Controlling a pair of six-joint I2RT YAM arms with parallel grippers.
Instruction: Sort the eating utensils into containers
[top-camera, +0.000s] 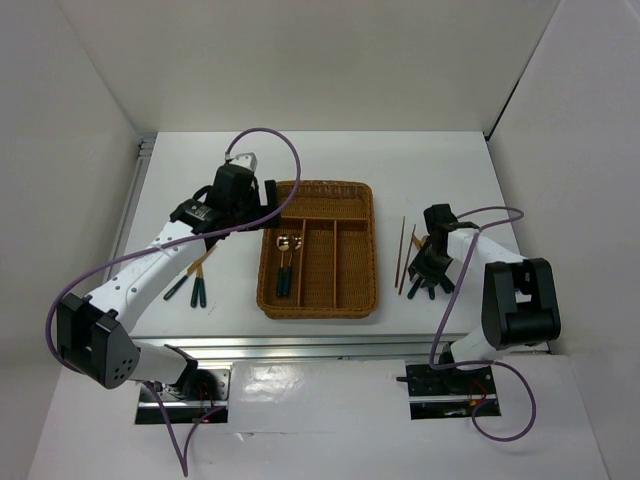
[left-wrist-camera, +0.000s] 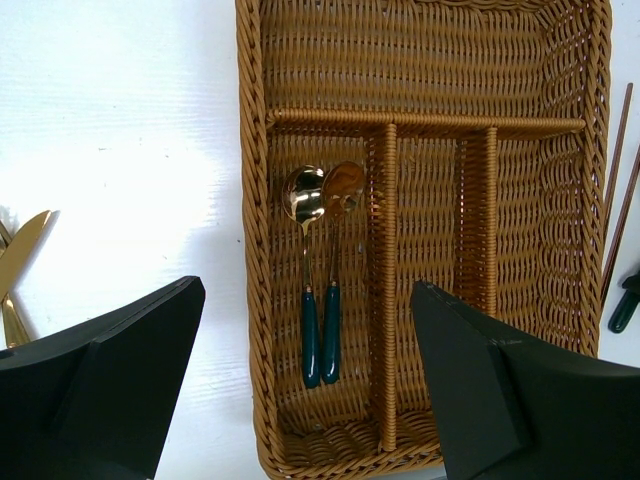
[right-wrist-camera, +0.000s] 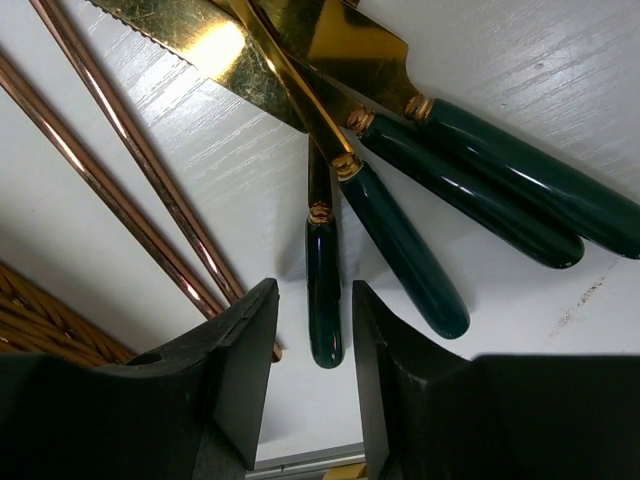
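**Top view.** The white table (top-camera: 440, 170) is standing between three pale walls (top-camera: 300, 60), with a metal rail (top-camera: 330, 345) running along its near edge. The wicker tray (top-camera: 375, 255) is lying mid-table, well apart from every wall, and strips of bare table are flanking it on both sides. To its left a small heap of utensils (top-camera: 196, 282) is lying partly under the left arm. To its right two chopsticks (top-camera: 403, 252) are lying roughly along the tray's long side, near it but apart.

**Left wrist view.** The left gripper (left-wrist-camera: 308, 290) is hovering over the tray, jaws spread wide and holding nothing. Two spoons (left-wrist-camera: 311, 340) are lying side by side in the leftmost long slot, gold bowls toward the crosswise slot and teal handles toward the near rim. The top view is showing them clearly as two spoons.

**Right wrist view.** The right gripper (right-wrist-camera: 312, 300) is reaching down beside the chopsticks. Its jaws are standing narrowly apart, straddling the end of one thin dark handle (right-wrist-camera: 325, 335). A sliver of table is showing on either side of it, so no clamping is visible. Thicker teal handles (right-wrist-camera: 480, 190) are fanning out next to it, and gold blades, among them a serrated knife (right-wrist-camera: 190, 45), are crossing above. The top view is hiding this crossing under the gripper.
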